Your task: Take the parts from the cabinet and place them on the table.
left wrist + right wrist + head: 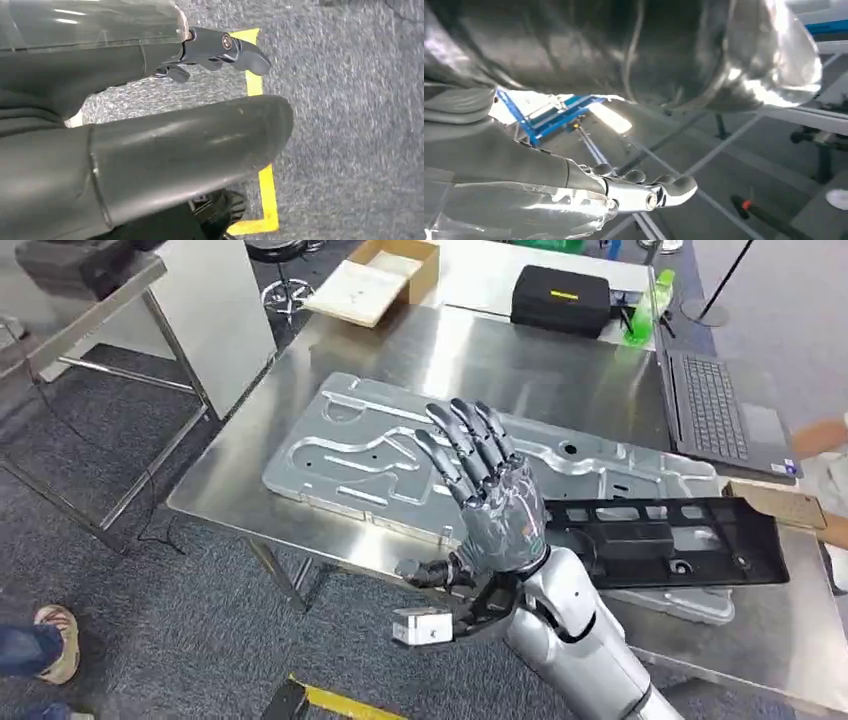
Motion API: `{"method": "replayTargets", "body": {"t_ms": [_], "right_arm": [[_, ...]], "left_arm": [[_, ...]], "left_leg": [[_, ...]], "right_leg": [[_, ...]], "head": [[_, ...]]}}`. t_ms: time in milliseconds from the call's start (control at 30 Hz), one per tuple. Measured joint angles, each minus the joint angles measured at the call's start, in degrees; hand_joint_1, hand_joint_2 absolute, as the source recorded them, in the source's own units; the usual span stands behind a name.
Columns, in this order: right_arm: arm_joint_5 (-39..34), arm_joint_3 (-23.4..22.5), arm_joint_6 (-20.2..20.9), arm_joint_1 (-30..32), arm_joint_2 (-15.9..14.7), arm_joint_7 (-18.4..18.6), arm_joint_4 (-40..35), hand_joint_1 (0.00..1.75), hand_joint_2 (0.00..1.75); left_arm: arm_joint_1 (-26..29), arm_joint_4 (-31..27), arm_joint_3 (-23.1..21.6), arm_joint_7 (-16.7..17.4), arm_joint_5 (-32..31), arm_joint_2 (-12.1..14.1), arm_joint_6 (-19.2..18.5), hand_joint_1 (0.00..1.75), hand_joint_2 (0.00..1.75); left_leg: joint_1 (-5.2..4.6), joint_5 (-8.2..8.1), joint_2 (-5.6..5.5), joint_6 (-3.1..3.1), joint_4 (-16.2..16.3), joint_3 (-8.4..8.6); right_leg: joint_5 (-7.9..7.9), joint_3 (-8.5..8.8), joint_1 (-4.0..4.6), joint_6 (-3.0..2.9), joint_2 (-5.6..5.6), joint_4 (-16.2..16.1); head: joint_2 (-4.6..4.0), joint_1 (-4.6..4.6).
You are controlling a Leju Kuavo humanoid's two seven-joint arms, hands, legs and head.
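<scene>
— Right hand is raised above the table, fingers spread, holding nothing. Left hand hangs over the carpet, fingers apart.

— How many parts?

— Two: one silver metal plate flat on the steel table, one black frame lying on its right end. Beyond them, one laptop, one black case, one cardboard box.

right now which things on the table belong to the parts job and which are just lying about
Job:
- large silver stamped metal panel, flat on the steel table
- long black plastic frame part, lying across the panel's right end
- right hand, raised over the panel, fingers spread, holding nothing

Lying about:
- dark grey laptop
- black case
- open cardboard box
- green object
</scene>
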Motion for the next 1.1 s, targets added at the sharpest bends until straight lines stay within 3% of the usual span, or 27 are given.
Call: {"method": "replayTargets", "body": {"t_ms": [67,100,133,200,233,267,333,367,400,433,467,500,567,600,633,667,700,733,767,800,900,933,967,1000,1067,1100], "right_arm": [[-0.1,0.0,0.0,0.0,-0.1,0.2,0.0,0.0,0.0],[-0.1,0.0,0.0,0.0,-0.1,0.2,0.0,0.0,0.0],[-0.1,0.0,0.0,0.0,-0.1,0.2,0.0,0.0,0.0],[-0.1,0.0,0.0,-0.2,-0.1,0.2,-0.1,0.0,0.0],[-0.1,0.0,-0.1,-0.4,-0.1,0.3,-0.1,0.0,0.0],[-0.2,0.0,-0.2,-0.5,-0.1,0.4,-0.1,0.0,0.0],[-0.4,0.0,-0.5,-0.5,-0.2,0.5,-0.1,0.0,0.0],[-0.6,0.0,-0.5,-0.7,-0.2,0.5,-0.1,0.0,0.0],[-0.8,0.0,-0.5,-0.9,-0.2,0.5,-0.1,0.0,0.0],[-0.9,0.0,-0.5,-1.1,-0.1,0.5,-0.1,0.0,0.0],[-1.0,0.1,-0.6,-1.2,-0.1,0.5,-0.1,0.0,0.0],[-1.0,0.1,-0.6,-1.3,-0.1,0.5,-0.1,0.0,0.0],[-1.0,0.2,-0.6,-1.2,-0.1,0.5,-0.1,0.0,0.0],[-1.0,0.3,-0.6,-1.2,-0.1,0.5,-0.1,0.0,0.0],[-1.0,0.3,-0.6,-1.2,-0.1,0.5,0.0,0.0,0.0],[-1.0,0.3,-0.6,-1.3,-0.1,0.5,0.0,0.0,0.0],[-1.0,0.3,-0.6,-1.3,-0.1,0.5,0.0,0.0,0.0],[-1.0,0.3,-0.6,-1.3,-0.1,0.5,-0.1,0.0,0.0],[-1.0,0.3,-0.6,-1.3,-0.1,0.5,-0.1,0.0,0.0],[-1.0,0.3,-0.6,-1.4,-0.2,0.5,-0.1,0.0,0.0],[-1.0,0.3,-0.6,-1.6,-0.1,0.5,-0.1,0.0,0.0],[-1.0,0.3,-0.6,-1.8,-0.1,0.5,-0.1,0.0,0.0],[-1.0,0.4,-0.6,-1.9,-0.1,0.5,-0.1,0.0,0.0],[-1.0,0.4,-0.7,-2.0,-0.1,0.5,-0.1,0.0,0.0],[-1.0,0.4,-0.7,-1.8,-0.3,0.5,0.0,0.0,0.0],[-1.1,0.4,-0.6,-1.7,-0.3,0.5,0.1,0.0,0.0]], "left_arm": [[0.0,0.0,0.0,0.0,0.0,-0.1,0.0,0.0,0.0],[0.2,0.0,0.0,0.0,0.0,-0.1,0.0,0.0,0.0],[0.3,0.0,0.0,0.0,0.0,-0.1,-0.1,0.0,0.0],[0.3,0.0,0.0,0.0,-0.2,-0.1,-0.1,0.0,0.0],[0.3,0.0,-0.1,0.0,-0.2,-0.1,-0.1,0.0,0.0],[0.2,0.0,-0.1,0.0,-0.2,-0.2,-0.1,0.0,0.0],[0.3,0.0,-0.1,-0.1,-0.1,-0.1,0.1,0.0,0.0],[0.4,0.0,-0.1,-0.1,0.0,0.0,0.2,0.0,0.0],[0.5,0.0,-0.1,-0.1,0.1,0.1,0.3,0.0,0.0],[0.6,0.0,-0.1,-0.1,0.3,0.3,0.4,0.0,0.0],[0.6,0.0,-0.1,-0.1,0.4,0.4,0.4,0.0,0.0],[0.4,0.0,-0.1,-0.1,0.5,0.4,0.4,0.0,0.0],[0.3,0.0,-0.1,-0.1,0.5,0.5,0.4,0.0,0.0],[0.4,0.0,-0.1,-0.1,0.6,0.5,0.4,0.0,0.0],[0.5,0.0,-0.1,-0.1,0.6,0.6,0.4,0.0,0.0],[0.6,0.0,-0.1,-0.1,0.6,0.7,0.4,0.0,0.0],[0.6,0.0,-0.1,-0.1,0.6,0.8,0.5,0.0,0.0],[0.5,0.0,-0.1,-0.1,0.6,0.9,0.5,0.0,0.0],[0.4,0.0,-0.1,-0.1,0.6,0.9,0.5,0.0,0.0],[0.3,0.0,-0.1,-0.1,0.6,0.9,0.5,0.0,0.0],[0.6,0.0,-0.1,-0.1,0.6,0.9,0.6,0.0,0.0],[0.7,0.0,-0.1,-0.1,0.7,0.9,0.6,0.0,0.0],[0.7,0.0,0.0,-0.1,0.7,0.9,0.6,0.0,0.0],[0.6,0.0,0.0,-0.2,0.7,0.9,0.6,0.0,0.0],[0.6,0.0,0.0,-0.2,0.8,0.9,0.3,0.0,0.0],[0.8,0.0,0.0,-0.2,0.8,0.9,0.2,0.0,0.0]], "left_leg": [[-0.08,0.04,-1.08,0.06,0.0,-0.16],[-0.09,0.06,-1.7,0.07,0.0,-0.16],[-0.09,0.07,-2.23,0.06,0.0,-0.14],[-0.08,0.11,-3.64,-0.02,0.1,-0.03],[-0.04,0.13,-4.22,-0.12,0.1,-0.01],[-0.32,0.16,-4.7,-0.49,0.2,-0.33],[0.13,0.39,-5.69,-1.14,0.2,-0.66],[0.29,0.56,-6.33,-1.62,0.0,-0.72],[-0.07,0.61,-6.78,-2.06,-0.1,-0.95],[0.06,-0.04,-4.53,-2.16,0.7,-1.02],[-0.09,-1.7,-2.22,-2.54,2.7,-1.97],[0.04,-3.82,-1.41,-2.83,6.4,-3.68],[0.28,-7.55,-1.06,-3.3,15.1,-7.86],[0.35,-7.8,-0.96,-3.49,17.3,-8.94],[0.42,-6.62,-0.78,-3.62,16.6,-8.64],[0.44,-4.44,-0.4,-3.66,13.2,-6.95],[0.43,-1.84,0.2,-3.57,8.1,-4.21],[0.39,0.24,1.69,-3.37,3.0,-1.45],[-0.22,-0.6,3.94,-3.06,0.6,-0.35],[-0.27,-0.1,3.2,-2.22,0.3,-0.36],[-0.31,0.1,1.35,-1.24,0.2,-0.67],[0.17,0.47,0.87,-0.73,-0.3,-0.34],[0.16,0.58,0.37,-0.47,-0.4,-0.38],[0.21,0.67,0.06,-0.2,-0.4,-0.45],[0.14,0.74,-1.23,0.01,-0.3,-0.58],[0.1,0.75,-1.9,0.03,-0.3,-0.61]], "right_leg": [[-3.09,-3.85,0.0,0.18,0.37,7.9],[-2.8,-4.55,0.0,0.15,0.43,9.2],[-1.46,-3.99,0.01,0.04,0.53,8.0],[3.59,0.31,-0.01,-0.46,1.31,-0.6],[5.65,2.77,-0.01,-0.79,3.3,-5.5],[4.91,3.65,-0.16,-1.09,5.48,-7.5],[5.08,3.6,0.15,-0.96,4.38,-8.0],[5.07,3.67,0.26,-1.21,3.84,-7.9],[5.36,3.93,-0.28,-1.65,3.28,-8.5],[5.62,4.26,-0.38,-2.05,2.4,-9.1],[5.61,4.4,-0.31,-2.44,1.8,-9.3],[5.56,4.4,-0.18,-2.74,0.97,-9.3],[5.43,4.35,-0.11,-2.85,-0.58,-9.2],[5.37,4.34,-0.1,-2.85,-1.27,-9.1],[5.26,4.36,-0.12,-2.74,-1.96,-9.1],[5.08,4.42,-0.14,-2.67,-2.65,-8.9],[4.88,4.52,-0.16,-2.49,-3.29,-8.8],[4.62,4.7,-0.15,-2.24,-3.81,-8.6],[4.41,4.74,0.2,-1.93,-4.32,-8.4],[4.29,4.65,0.49,-1.68,-4.69,-8.2],[4.24,5.06,0.6,-0.96,-6.33,-8.5],[3.65,4.92,0.28,-0.43,-5.43,-8.1],[2.35,4.42,0.06,-0.2,-2.63,-6.5],[0.23,2.94,0.0,-0.12,-0.95,-3.2],[-3.66,-1.41,-0.08,0.09,0.32,5.8],[-4.14,-2.95,-0.08,0.11,0.45,8.7]], "head": [[0.0,0.02],[0.0,0.0],[0.0,0.02],[0.0,0.02],[0.0,0.02],[0.0,-0.02],[0.0,-0.02],[0.0,0.0],[0.0,-0.02],[0.0,0.02],[0.0,-0.24],[0.0,-0.2],[0.0,-0.22],[0.0,-0.24],[0.0,-0.22],[0.0,-0.24],[0.0,-0.24],[0.0,-0.24],[0.0,-0.24],[0.0,-0.13],[0.0,-0.18],[0.0,-0.2],[0.0,-0.15],[0.0,-0.13],[0.0,-0.15],[0.0,-0.15]]}}
